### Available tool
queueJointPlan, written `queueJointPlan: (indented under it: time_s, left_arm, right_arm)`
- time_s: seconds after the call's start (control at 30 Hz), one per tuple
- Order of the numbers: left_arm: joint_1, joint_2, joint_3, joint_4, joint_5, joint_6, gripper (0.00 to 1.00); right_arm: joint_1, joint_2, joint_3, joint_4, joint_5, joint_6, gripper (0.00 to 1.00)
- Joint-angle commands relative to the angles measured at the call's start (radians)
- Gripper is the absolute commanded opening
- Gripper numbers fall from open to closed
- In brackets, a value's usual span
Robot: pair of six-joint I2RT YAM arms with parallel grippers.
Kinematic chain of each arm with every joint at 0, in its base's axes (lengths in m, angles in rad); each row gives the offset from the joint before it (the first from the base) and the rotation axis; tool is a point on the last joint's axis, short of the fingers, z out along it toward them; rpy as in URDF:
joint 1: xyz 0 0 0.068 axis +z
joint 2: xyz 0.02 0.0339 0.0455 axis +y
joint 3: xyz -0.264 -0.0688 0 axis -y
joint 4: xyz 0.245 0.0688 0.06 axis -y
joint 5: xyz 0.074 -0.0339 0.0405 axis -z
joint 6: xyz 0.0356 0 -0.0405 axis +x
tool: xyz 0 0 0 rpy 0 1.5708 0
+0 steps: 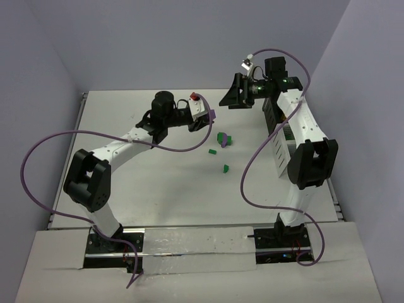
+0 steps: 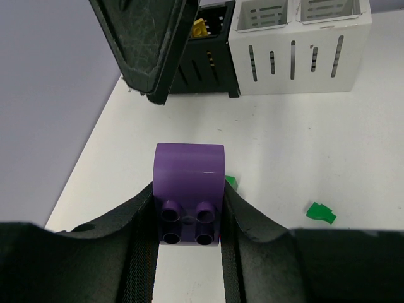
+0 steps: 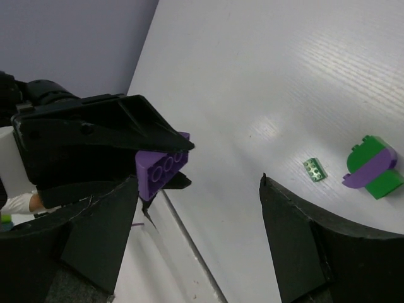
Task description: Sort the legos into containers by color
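Lavender walls close in a white counter [image 1: 164,189], and both arms reach toward its far middle. The left arm's fingers [image 1: 206,120] are drawn in to the width of a purple brick [image 2: 189,173] and pinch it by two opposite sides. Its holed underside faces back toward the wrist and its rounded end points forward, and the brick hangs clear above the counter. The right arm's fingers [image 1: 233,96] are spread wide with nothing between them, and they face the left arm's fingers from close by. From the right wrist the purple brick shows at the edge of the gap, near one fingertip; how far in front of that tip it sits cannot be told. Beyond the opposite fingertip, down on the counter, lie a small green brick [image 3: 314,169] and a green-and-purple stack [image 3: 374,167], near each other but apart. A third green piece [image 1: 225,168] lies farther toward the arm bases. Ahead of the left arm's fingers, across bare counter, stands the rack [image 2: 297,57]: white slotted compartments with a black slatted section [image 2: 205,63] at their left end. A yellow piece [image 2: 201,27] rests inside that black section.
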Motion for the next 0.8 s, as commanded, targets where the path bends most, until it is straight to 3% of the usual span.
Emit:
queueJointPlan:
  time_s: [0.0,0.77]
  left_arm:
    - [-0.006,-0.022,0.032,0.002,0.011,0.007,0.00]
    - [-0.006,-0.012,0.044,0.026,0.007,-0.020,0.00]
  right_arm:
    - [0.071,-0.057,0.030,0.032,-0.018,0.001,0.82]
    - [0.190,-0.061,-0.031,0.027,0.103,-0.038,0.75]
